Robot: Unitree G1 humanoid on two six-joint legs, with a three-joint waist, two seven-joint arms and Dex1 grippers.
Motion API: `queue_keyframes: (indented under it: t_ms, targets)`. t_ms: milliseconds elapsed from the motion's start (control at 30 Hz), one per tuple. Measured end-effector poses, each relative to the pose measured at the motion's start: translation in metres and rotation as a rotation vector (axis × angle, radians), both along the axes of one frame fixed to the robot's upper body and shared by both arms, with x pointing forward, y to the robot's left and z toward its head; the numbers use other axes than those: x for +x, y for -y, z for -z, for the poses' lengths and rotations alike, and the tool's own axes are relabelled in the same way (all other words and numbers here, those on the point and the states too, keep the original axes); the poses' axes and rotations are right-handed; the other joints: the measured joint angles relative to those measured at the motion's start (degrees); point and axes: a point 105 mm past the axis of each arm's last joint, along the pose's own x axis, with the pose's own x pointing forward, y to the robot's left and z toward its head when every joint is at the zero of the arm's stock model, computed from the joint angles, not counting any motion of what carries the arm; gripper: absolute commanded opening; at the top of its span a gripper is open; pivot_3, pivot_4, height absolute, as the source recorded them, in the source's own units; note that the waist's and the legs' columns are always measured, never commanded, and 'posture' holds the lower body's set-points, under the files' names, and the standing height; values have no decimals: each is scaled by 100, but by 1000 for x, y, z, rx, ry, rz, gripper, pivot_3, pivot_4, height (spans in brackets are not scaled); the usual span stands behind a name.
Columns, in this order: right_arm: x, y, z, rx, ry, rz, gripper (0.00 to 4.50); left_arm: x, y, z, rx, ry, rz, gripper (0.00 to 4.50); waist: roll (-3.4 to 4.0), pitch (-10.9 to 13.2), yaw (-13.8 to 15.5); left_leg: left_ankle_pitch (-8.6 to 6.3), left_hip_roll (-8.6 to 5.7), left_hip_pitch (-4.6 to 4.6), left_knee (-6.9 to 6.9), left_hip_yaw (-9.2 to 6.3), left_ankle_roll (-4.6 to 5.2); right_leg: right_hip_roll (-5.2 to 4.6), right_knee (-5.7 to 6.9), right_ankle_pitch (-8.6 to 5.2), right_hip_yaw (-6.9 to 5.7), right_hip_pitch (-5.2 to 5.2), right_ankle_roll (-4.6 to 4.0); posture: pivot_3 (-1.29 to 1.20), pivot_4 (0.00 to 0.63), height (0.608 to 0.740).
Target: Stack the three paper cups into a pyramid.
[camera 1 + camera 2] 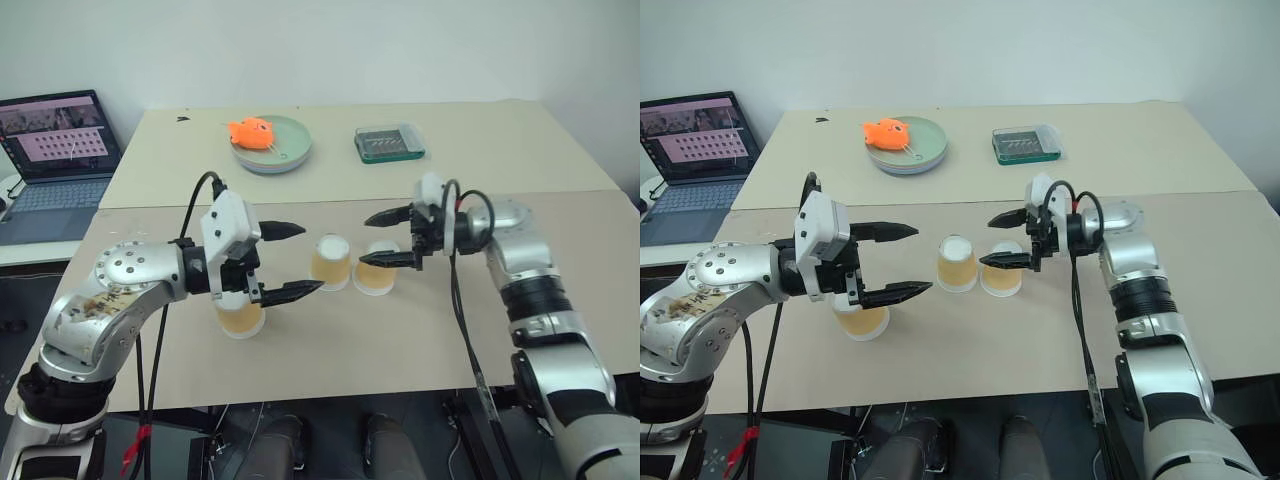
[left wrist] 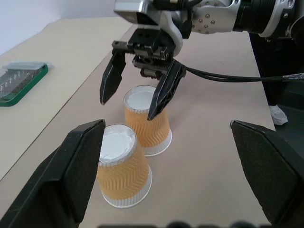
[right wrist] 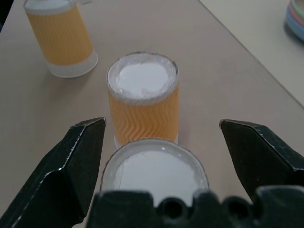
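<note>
Left eye view, surface: beige table [image 1: 560, 230], seam across it.
Cups: three paper cups [image 1: 331, 262] stood upside down, two side by side, one apart.
Left gripper [image 1: 286, 260]: fingers spread, empty.
Right gripper [image 1: 385, 238]: fingers spread over right-hand cup.
Room: white wall [image 1: 320, 40], laptop [image 1: 55, 150].

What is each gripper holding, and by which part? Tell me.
Nothing is held. The left gripper and the right gripper are both open and empty; all three paper cups stand upside down on the table.
</note>
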Motion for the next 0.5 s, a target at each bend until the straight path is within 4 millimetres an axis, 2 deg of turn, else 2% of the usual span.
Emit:
queue_keyframes:
  t_ms: [167,233,300,367,433,500]
  targets:
    - [-16,-3,-12,34,11,-14,4475,0,0,0,1,-1,1,4500,0,0,10,-4,0,-1,0,-1,5,0,0,0,0,1,0,0,150,740]
    - [-18,0,-28,72,47,29,4475,1,-1,0,-3,4,-12,4500,0,0,13,-4,1,-3,0,0,6,-1,1,0,1,0,0,0,150,740]
    - [-14,18,-45,97,116,157,4475,8,-4,-8,-70,39,-90,4500,0,0,45,-6,1,-3,-1,-5,7,-1,-3,0,-2,-4,0,0,150,740]
    - [-10,49,-57,111,171,333,4475,16,-13,-21,-162,87,-232,4500,-3,0,108,-7,1,-4,0,-6,7,-3,-7,0,-4,-4,0,0,150,740]
    - [-9,69,-57,115,176,444,4475,17,-23,-32,-215,130,-339,4500,-9,0,145,-8,1,-6,0,-4,6,-3,-6,0,-2,3,0,0,150,740]
    - [-12,92,-49,103,155,559,4475,7,-32,-45,-305,175,-464,4500,-10,1,150,-9,1,-11,0,-3,7,-5,-4,0,2,8,0,0,150,740]
